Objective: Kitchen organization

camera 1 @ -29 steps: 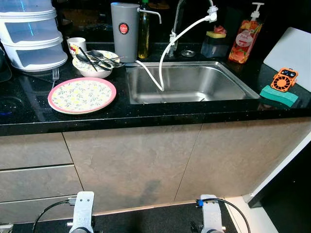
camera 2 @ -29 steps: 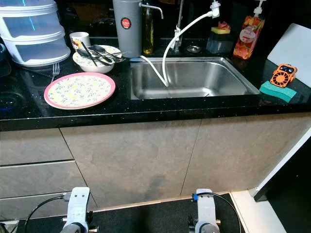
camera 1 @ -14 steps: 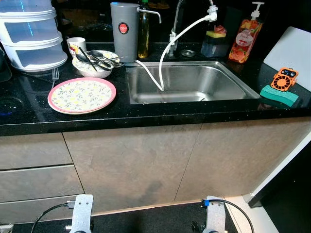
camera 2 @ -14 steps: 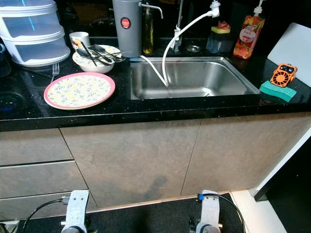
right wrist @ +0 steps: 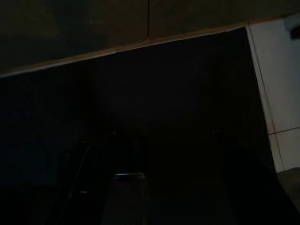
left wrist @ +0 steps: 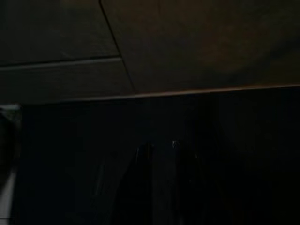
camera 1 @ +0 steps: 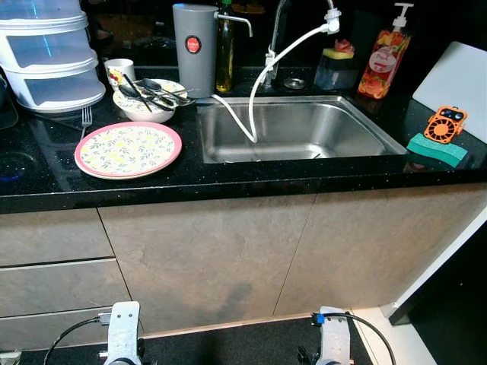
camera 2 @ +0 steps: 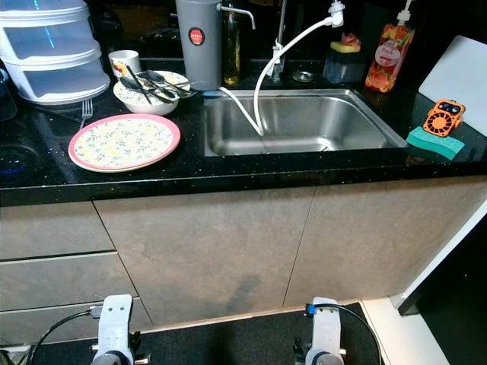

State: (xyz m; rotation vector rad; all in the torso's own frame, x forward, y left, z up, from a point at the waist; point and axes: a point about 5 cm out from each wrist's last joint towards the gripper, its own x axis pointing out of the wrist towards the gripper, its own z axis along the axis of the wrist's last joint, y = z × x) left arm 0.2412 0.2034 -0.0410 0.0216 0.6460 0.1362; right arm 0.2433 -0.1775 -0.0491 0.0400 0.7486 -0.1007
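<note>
Steel rectangular sink; round floral plate.

The countertop is showing glossy black with fine pale specks. The plate is wearing a pink rim around a cream face scattered with small yellow and green leaf sprigs. The sink is gleaming silver steel, and a white hose is curving into it. The tall canister is showing matte grey with a red round badge. The soap bottle is glowing orange-red with a fruit print and a white pump. The sponge is showing teal, the small fan orange and black. The cabinet fronts are looking mottled beige.
</note>
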